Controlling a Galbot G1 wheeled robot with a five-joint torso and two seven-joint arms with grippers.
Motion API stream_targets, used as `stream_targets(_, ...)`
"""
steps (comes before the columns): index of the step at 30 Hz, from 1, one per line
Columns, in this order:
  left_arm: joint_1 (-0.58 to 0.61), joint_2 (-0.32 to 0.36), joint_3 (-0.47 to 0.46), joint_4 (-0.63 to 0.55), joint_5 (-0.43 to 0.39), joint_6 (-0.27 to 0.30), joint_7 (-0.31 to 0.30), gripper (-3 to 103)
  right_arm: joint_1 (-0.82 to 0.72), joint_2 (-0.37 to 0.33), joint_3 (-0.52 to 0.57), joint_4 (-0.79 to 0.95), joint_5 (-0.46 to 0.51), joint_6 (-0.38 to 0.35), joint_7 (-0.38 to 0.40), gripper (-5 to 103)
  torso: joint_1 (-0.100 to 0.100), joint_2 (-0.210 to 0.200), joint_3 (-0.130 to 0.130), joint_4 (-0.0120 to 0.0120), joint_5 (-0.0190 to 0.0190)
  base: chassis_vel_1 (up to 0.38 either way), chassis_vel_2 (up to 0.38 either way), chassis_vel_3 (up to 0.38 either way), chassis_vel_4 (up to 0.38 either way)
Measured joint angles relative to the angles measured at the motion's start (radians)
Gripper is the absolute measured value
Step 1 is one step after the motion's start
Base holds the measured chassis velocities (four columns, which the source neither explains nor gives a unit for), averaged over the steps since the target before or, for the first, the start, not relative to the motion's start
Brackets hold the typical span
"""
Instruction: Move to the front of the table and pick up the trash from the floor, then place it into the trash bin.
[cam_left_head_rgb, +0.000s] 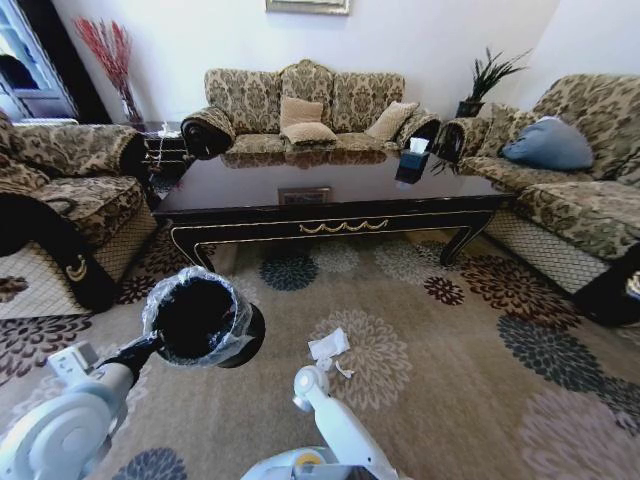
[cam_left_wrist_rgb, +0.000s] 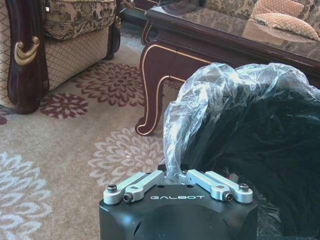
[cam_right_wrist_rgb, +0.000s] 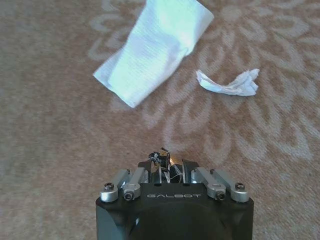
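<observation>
Before the glossy dark coffee table (cam_left_head_rgb: 330, 195), the left gripper (cam_left_wrist_rgb: 177, 175) grips the black liner-covered trash bin (cam_left_head_rgb: 200, 318) by its rim while the right gripper (cam_right_wrist_rgb: 170, 162), partly open, hovers over light, soft crumpled white napkins (cam_right_wrist_rgb: 152, 50) on the carpet, best pinched at a raised fold.

The patterned carpet (cam_left_head_rgb: 450, 350), tan with dark and pale flower medallions, carries the trash: a flattened white napkin (cam_left_head_rgb: 328, 345) lies on a pale medallion, and a small crumpled white scrap (cam_left_head_rgb: 343, 370) sits just beside it at about 5 o'clock, apart from it. In the right wrist view the napkin (cam_right_wrist_rgb: 152, 50) and the scrap (cam_right_wrist_rgb: 229, 83) lie near each other without touching. The table (cam_left_head_rgb: 330, 222) stands on the carpet at 12 o'clock from the napkin, its curved legs resting on the pile.
</observation>
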Motion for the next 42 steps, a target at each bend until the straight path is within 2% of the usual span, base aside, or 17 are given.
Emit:
stream_targets(4,0.0,-0.001,0.004,0.0,0.004,0.0,0.0,2,-0.007,-0.023,-0.018,0.039,0.003,0.0,0.0,31,0.0,0.0,0.0,-0.0001,0.0002,0.0,0.0,0.0,0.0)
stream_targets(9,-0.001,-0.001,0.019,0.007,0.016,0.0,0.0,2,-0.024,-0.084,-0.058,0.142,0.019,-0.001,0.011,31,0.0,0.0,0.0,-0.0001,0.0003,0.0,0.0,0.0,0.0)
stream_targets(11,-0.002,-0.001,0.034,0.016,0.026,0.0,-0.001,2,-0.029,-0.137,-0.083,0.243,0.044,-0.004,0.025,31,0.0,0.0,0.0,-0.0001,0.0002,0.0,0.0,0.0,0.0)
stream_targets(13,-0.002,-0.001,0.039,0.019,0.029,0.0,-0.001,2,-0.029,-0.152,-0.088,0.274,0.054,-0.005,0.027,31,0.0,0.0,0.0,-0.0002,0.0003,0.0,0.0,0.0,0.0)
stream_targets(16,-0.002,-0.003,0.082,0.041,0.05,0.0,-0.001,2,-0.002,-0.246,-0.114,0.441,0.086,-0.004,0.005,31,0.0,0.0,0.0,-0.0002,0.0002,0.0,0.0,0.0,0.0)
stream_targets(17,-0.002,-0.003,0.082,0.041,0.05,0.0,-0.001,2,-0.002,-0.246,-0.114,0.441,0.086,-0.004,0.005,31,0.0,0.0,0.0,-0.0002,0.0002,0.0,0.0,0.0,0.0)
stream_targets(19,-0.006,-0.005,0.105,0.055,0.057,0.0,-0.001,2,0.035,-0.307,-0.129,0.502,0.033,0.022,-0.06,31,0.0,0.0,0.0,-0.0001,0.0003,0.0,0.0,0.0,0.0)
stream_targets(20,-0.006,-0.005,0.105,0.055,0.057,0.0,-0.001,2,0.035,-0.307,-0.129,0.502,0.033,0.022,-0.06,31,0.0,0.0,0.0,-0.0001,0.0003,0.0,0.0,0.0,0.0)
stream_targets(22,-0.011,-0.006,0.127,0.062,0.056,0.0,-0.001,2,0.097,-0.384,-0.145,0.539,-0.045,0.085,-0.164,31,0.0,0.0,0.0,-0.0001,0.0003,0.0,0.0,0.0,0.0)
stream_targets(24,-0.011,-0.006,0.138,0.063,0.055,0.0,-0.001,2,0.157,-0.449,-0.158,0.564,-0.077,0.136,-0.247,31,0.0,0.0,0.0,-0.0003,0.0003,0.0,0.0,0.0,0.0)
stream_targets(25,-0.011,-0.006,0.138,0.063,0.055,0.0,-0.001,2,0.157,-0.449,-0.158,0.564,-0.077,0.136,-0.247,31,0.0,0.0,0.0,-0.0003,0.0003,0.0,0.0,0.0,0.0)
stream_targets(27,-0.012,-0.002,0.146,0.066,0.054,0.0,-0.001,2,0.262,-0.52,-0.186,0.598,-0.097,0.205,-0.362,31,0.0,0.0,0.0,-0.0003,0.0003,0.0,0.0,0.0,0.0)
stream_targets(29,-0.012,-0.001,0.146,0.068,0.053,0.0,-0.001,2,0.288,-0.531,-0.195,0.604,-0.098,0.219,-0.382,31,0.0,0.0,0.0,-0.0003,0.0003,0.0,0.0,0.0,0.0)
stream_targets(33,-0.023,0.005,0.144,0.073,0.043,0.0,-0.002,2,0.452,-0.551,-0.29,0.653,-0.07,0.307,-0.48,31,0.0,0.0,0.0,0.0001,0.0002,0.0,0.0,0.0,0.0)
stream_targets(37,-0.027,0.003,0.144,0.074,0.039,0.0,-0.003,2,0.531,-0.544,-0.373,0.704,-0.049,0.321,-0.513,31,0.0,0.0,0.0,0.0,0.0,0.0,0.0,0.0,0.0)
stream_targets(42,-0.034,0.001,0.142,0.076,0.035,0.0,-0.003,2,0.614,-0.493,-0.51,0.748,-0.053,0.317,-0.52,31,0.0,0.0,0.0,-0.0002,0.0,0.0,0.0,0.0,0.0)
